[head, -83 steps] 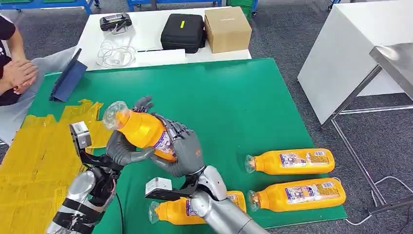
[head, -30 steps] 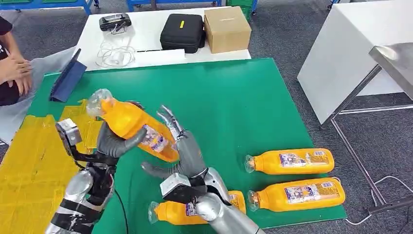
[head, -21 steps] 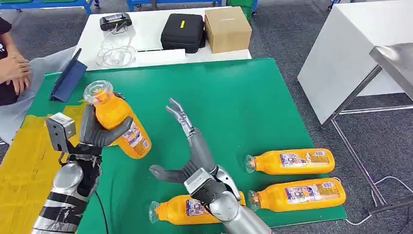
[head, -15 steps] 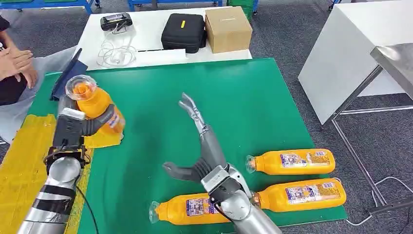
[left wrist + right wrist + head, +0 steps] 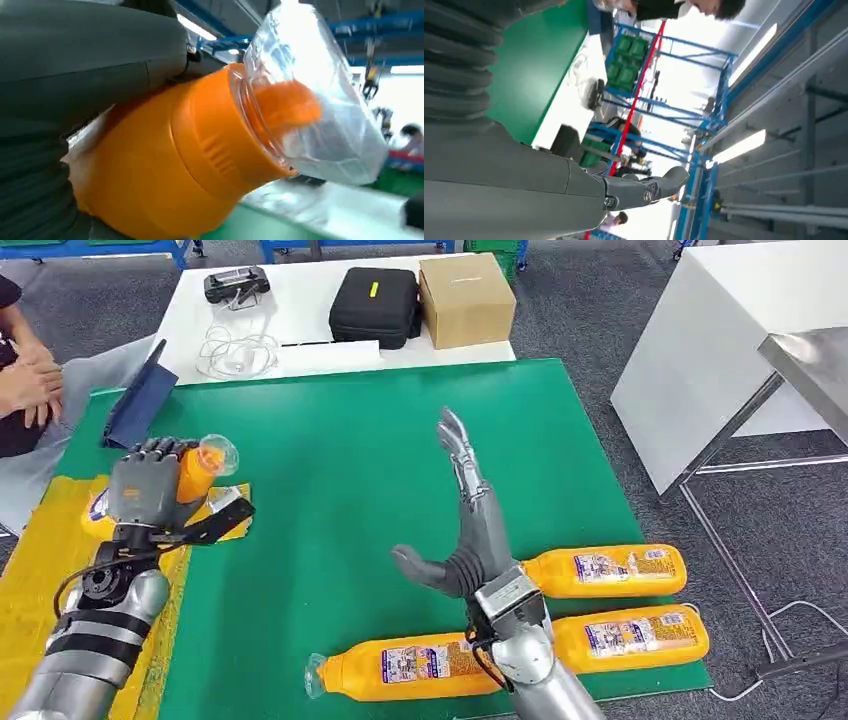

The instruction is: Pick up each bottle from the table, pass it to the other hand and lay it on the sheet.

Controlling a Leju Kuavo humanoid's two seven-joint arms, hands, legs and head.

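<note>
We're over a green worktop (image 5: 400,470) on a grey floor, with a white table (image 5: 290,315) behind it carrying a black case (image 5: 375,306), a cardboard box (image 5: 466,299), a coil of white cable (image 5: 235,350) and a dark handheld device (image 5: 237,284). A dark tablet (image 5: 140,400) leans at the worktop's far left corner, and a person's forearm (image 5: 30,385) shows at the left edge. Off to the right stands a white cabinet (image 5: 720,350).

Our left hand (image 5: 140,490) is wrapped around an orange bottle (image 5: 195,468), fingers curled over its body – the clear cap points away from us, toward the middle of the worktop. The bottle is over the yellow sheet (image 5: 40,570) at the worktop's left side; whether it touches the sheet we cannot tell. From the left wrist camera we get that bottle (image 5: 180,160) close up, the thick grey thumb pressed against its shoulder, the orange spout showing through the clear cap.

Our right hand (image 5: 470,530) is up in the air and holds nothing – fingers straight and pointing away, thumb stuck out to the left. From the right wrist camera its thumb (image 5: 644,187) stretches out free.

Three more bottles lie on their sides near the front edge: one nearest us (image 5: 400,668), one behind the right wrist (image 5: 610,571), one to its right (image 5: 640,637).
</note>
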